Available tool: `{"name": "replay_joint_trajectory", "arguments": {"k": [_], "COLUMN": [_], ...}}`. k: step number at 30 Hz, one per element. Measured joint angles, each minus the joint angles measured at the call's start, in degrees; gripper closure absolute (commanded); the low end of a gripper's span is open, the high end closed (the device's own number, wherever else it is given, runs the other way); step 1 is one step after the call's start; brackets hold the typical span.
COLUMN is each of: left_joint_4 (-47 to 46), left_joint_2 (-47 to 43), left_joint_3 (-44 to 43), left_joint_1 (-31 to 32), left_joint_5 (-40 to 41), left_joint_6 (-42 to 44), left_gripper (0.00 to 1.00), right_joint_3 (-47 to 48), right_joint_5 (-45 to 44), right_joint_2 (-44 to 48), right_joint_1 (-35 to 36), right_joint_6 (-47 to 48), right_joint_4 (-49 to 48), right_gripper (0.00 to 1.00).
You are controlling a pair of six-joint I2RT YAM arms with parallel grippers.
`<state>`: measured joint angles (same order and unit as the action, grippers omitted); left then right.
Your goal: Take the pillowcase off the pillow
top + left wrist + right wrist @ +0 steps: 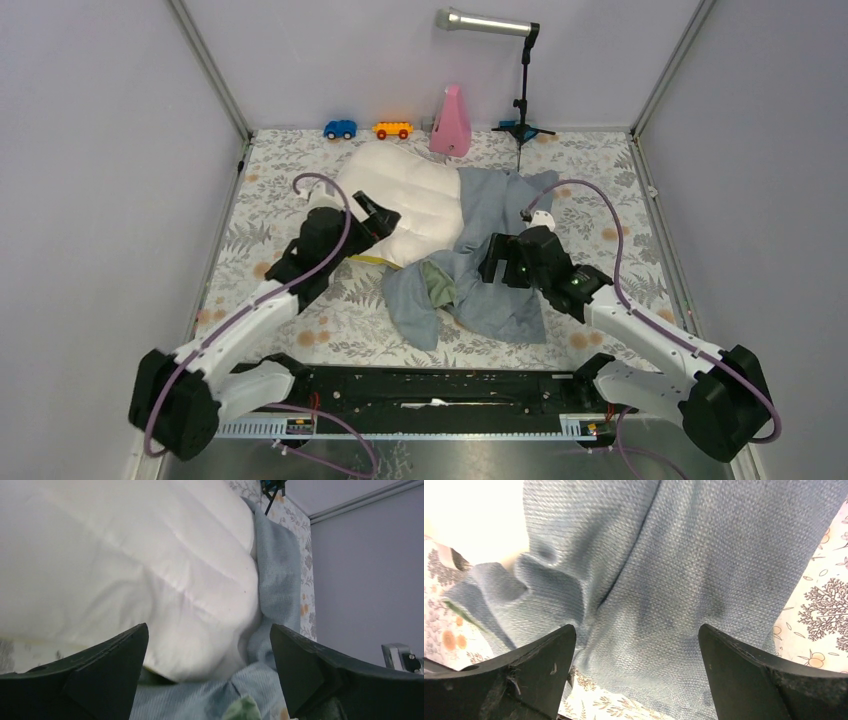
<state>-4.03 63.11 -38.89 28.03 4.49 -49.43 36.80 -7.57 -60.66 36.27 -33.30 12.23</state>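
R of pillow [400,195], pillowcase [500,312] lies bunched (olive band [437,285] showing).

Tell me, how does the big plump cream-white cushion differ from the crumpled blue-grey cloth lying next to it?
Colour: the cream-white quilted pillow is pale, the blue-grey woven pillowcase darker.
Shape: the pillow is plump and puffed; the pillowcase lies limp and crumpled.
Surface: the pillow looks smooth with stitched seams, the pillowcase coarsely textured.
Both are soft, touch each other, and lie on the floral-patterned table.
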Motion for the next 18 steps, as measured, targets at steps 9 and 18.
{"name": "replay_joint_trajectory", "arguments": {"k": [9, 18], "left_joint_4": [23.32, 31.08], "left_joint_2": [-21.64, -26.97], "left_joint_3": [3.21, 12.37], "left_joint_1": [2.01, 2.40], "left_joint_5": [2.89, 2.73], "left_joint_6": [-10.71, -22.34], "left_gripper": [0.01, 0.01], "right_joint_3": [3.45, 3.52], "right_joint_5": [0.02, 5.25], "right_joint_2": [1.90, -4.15], "right_joint_1": [0.00, 0.09], "right_joint_6": [0.22, -1.07], "right_joint_4": [1.46, -0.48], "right_gripper": [0.01, 0.01]}}
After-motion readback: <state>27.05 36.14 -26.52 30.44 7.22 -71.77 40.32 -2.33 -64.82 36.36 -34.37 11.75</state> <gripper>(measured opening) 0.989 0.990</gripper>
